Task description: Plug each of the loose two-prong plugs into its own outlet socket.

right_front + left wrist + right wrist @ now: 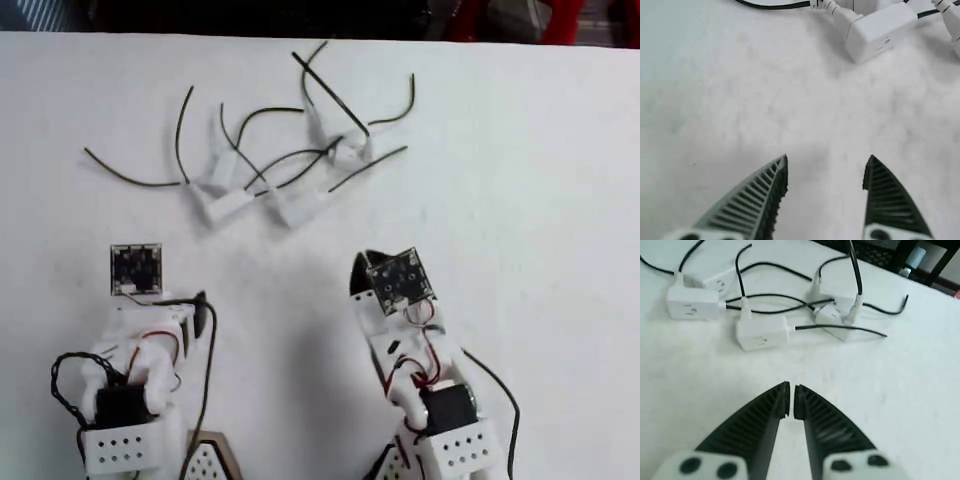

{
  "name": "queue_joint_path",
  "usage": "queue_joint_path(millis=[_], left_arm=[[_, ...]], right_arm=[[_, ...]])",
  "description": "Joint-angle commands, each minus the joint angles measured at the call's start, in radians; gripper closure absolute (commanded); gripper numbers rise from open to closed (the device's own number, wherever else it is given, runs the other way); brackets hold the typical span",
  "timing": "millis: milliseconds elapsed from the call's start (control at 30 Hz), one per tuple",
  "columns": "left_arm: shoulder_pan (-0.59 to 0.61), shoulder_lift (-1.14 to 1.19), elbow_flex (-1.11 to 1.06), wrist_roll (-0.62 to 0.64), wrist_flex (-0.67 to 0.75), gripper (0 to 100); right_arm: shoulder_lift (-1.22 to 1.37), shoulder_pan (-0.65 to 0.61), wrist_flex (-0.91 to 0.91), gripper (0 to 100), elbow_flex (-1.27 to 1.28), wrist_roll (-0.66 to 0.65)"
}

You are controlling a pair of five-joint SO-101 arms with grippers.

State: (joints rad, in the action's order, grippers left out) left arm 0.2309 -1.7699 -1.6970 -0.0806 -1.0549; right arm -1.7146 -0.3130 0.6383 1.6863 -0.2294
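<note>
Left gripper [828, 160]: your jaws are gaping wide above the desk [730, 100].
Right gripper [791, 388]: your jaws are pressing almost together, holding nothing.
Outlet sockets [694, 307]: lying tangled in cords [180, 125], far centre.

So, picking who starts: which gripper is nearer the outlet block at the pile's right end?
Right. The right gripper, shut, sits almost straight in front of that outlet block; the left gripper, open, faces the other end of the pile.
</note>
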Motion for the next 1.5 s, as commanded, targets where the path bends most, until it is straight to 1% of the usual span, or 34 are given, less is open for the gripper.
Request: queue_joint_path(millis=[0,233,533,667,733,833,900,1133,1467], left_arm=[[0.008,0.004,0.002,-0.003,-0.002,76],[0.008,0.004,0.002,-0.002,-0.002,76],[0.007,0.004,0.002,-0.003,-0.002,76],[-0.004,0.005,0.002,-0.002,-0.029,76],[-0.044,0.005,0.002,-0.003,-0.054,76],[-0.124,0.005,0.002,-0.008,-0.143,76],[-0.147,0.001,0.002,-0.008,-0.189,76],[-0.096,0.001,0.002,0.000,-0.192,76],[-0.101,0.001,0.002,-0.005,-0.192,75]], right_arm=[[-0.050,0.022,0.131,97.8,0.008,-0.003],[-0.082,0.041,0.386,97.8,0.006,-0.006],[-0.082,0.041,0.628,98.0,0.006,-0.008],[-0.082,0.041,0.628,98.0,0.006,-0.009],[-0.082,0.041,0.628,98.0,0.006,-0.009],[-0.082,0.041,0.628,98.0,0.006,-0.011],[-0.082,0.041,0.628,98.0,0.006,-0.011],[-0.082,0.041,0.628,98.0,0.006,-0.011],[-0.082,0.041,0.628,98.0,0.006,-0.011]])
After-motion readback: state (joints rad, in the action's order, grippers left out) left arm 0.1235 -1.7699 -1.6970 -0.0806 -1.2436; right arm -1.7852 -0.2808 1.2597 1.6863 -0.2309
